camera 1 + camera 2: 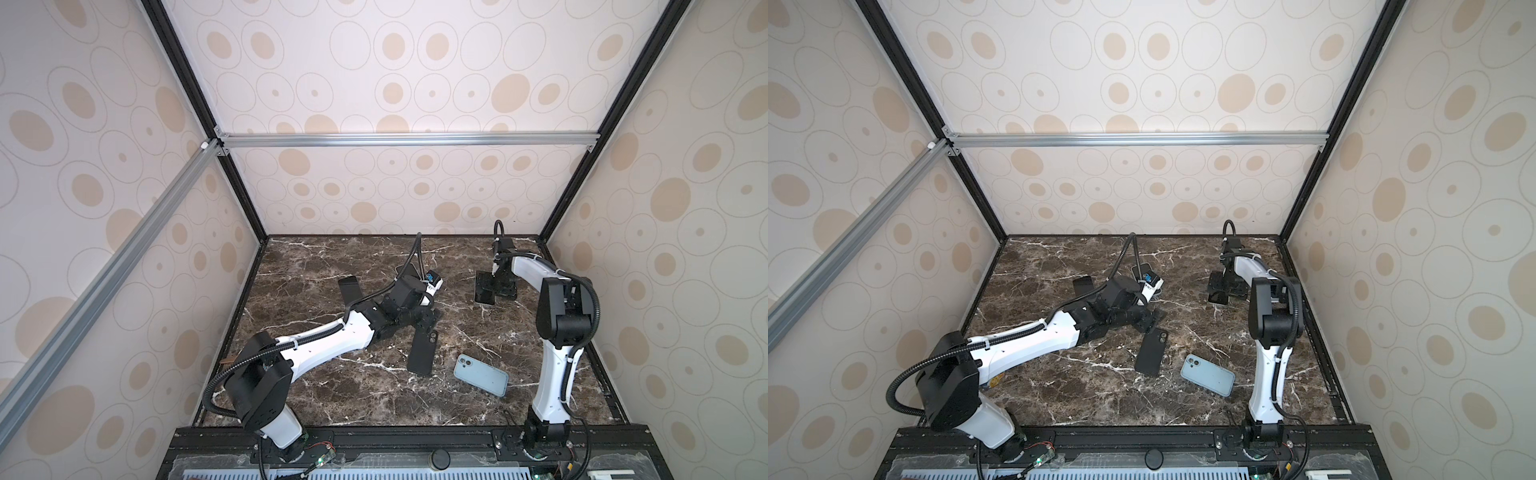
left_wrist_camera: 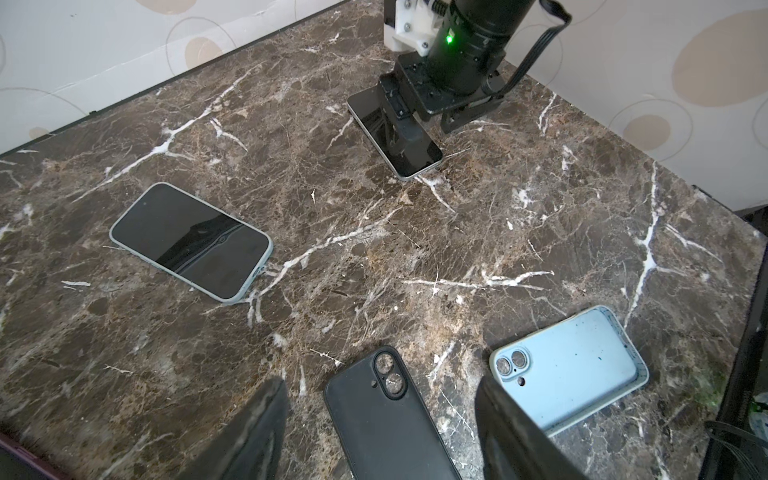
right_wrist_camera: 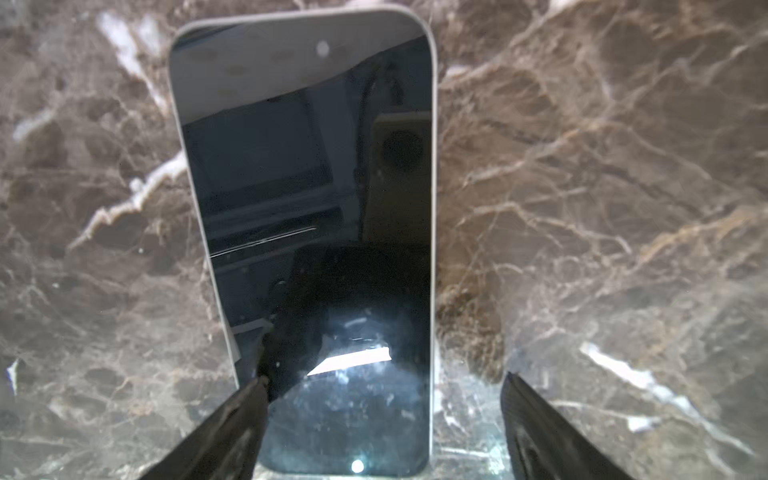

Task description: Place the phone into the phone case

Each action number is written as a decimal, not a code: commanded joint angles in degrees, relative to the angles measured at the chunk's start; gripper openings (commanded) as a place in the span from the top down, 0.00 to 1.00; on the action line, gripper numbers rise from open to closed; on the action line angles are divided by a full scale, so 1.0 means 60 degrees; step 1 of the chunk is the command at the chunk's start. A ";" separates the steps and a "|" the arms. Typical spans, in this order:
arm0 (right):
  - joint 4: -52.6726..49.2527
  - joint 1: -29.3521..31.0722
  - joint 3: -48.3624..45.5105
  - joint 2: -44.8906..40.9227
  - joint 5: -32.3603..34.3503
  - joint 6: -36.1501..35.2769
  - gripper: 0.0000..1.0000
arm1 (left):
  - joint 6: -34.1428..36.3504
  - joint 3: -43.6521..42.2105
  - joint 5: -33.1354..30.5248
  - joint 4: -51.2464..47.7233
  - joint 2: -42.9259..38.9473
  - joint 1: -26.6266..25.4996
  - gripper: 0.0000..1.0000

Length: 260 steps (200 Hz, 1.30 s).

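The right gripper (image 3: 382, 380) hangs with jaws apart directly above the silver-edged phone (image 3: 303, 187), which lies screen-up on the marble table (image 3: 582, 208), I think to grasp its long edges, while the left gripper (image 2: 380, 382), jaws also spread, hovers over the black phone case (image 2: 382, 428).

Left arm (image 1: 324, 338) lies diagonally across mid-table and bars the left side. Up front, black case (image 1: 422, 353) and light-blue case (image 1: 481, 375) sit near each other, with a narrow gap between. Marble tabletop (image 1: 307, 257) is bare at far left.
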 commanded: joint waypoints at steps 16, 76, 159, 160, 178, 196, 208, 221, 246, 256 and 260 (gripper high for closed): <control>-0.0653 0.0000 0.0514 0.0702 -0.0351 -0.0452 0.12 | 0.0146 0.0401 -0.0082 -0.0352 0.0090 0.0079 0.28; -0.0627 0.0006 0.0613 0.0720 -0.0690 -0.0464 0.12 | 0.0155 0.0393 -0.0106 -0.0359 0.0072 0.0079 0.29; -0.1249 0.0064 0.1014 0.1385 -0.0071 -0.0644 0.12 | 0.0208 0.0401 -0.0164 -0.0382 0.0112 0.0079 0.29; -0.1265 0.0065 0.1022 0.1389 -0.0050 -0.0651 0.12 | 0.0210 0.0394 -0.0164 -0.0389 0.0114 0.0079 0.28; -0.1464 0.0173 0.1181 0.1487 0.0347 -0.0731 0.12 | 0.0197 0.0402 -0.0171 -0.0404 0.0131 0.0079 0.29; -0.1596 0.0301 0.1284 0.1571 0.0638 -0.0769 0.13 | 0.0197 0.0416 -0.0185 -0.0400 0.0145 0.0079 0.29; -0.1618 0.0383 0.1290 0.1609 0.0769 -0.0783 0.13 | 0.0202 0.0416 -0.0192 -0.0404 0.0145 0.0079 0.28; -0.1645 0.0427 0.1303 0.1649 0.0834 -0.0768 0.13 | 0.0215 0.0416 -0.0204 -0.0411 0.0145 0.0083 0.29; -0.1657 0.0431 0.1275 0.1641 0.0837 -0.0768 0.18 | 0.0212 0.0419 -0.0213 -0.0436 0.0167 0.0079 0.29; -0.1661 0.0423 0.1273 0.1629 0.0801 -0.0772 0.20 | 0.0219 0.0418 -0.0207 -0.0426 0.0174 0.0079 0.28; -0.1660 0.0420 0.1275 0.1623 0.0806 -0.0780 0.22 | 0.0212 0.0429 -0.0195 -0.0427 0.0174 0.0079 0.29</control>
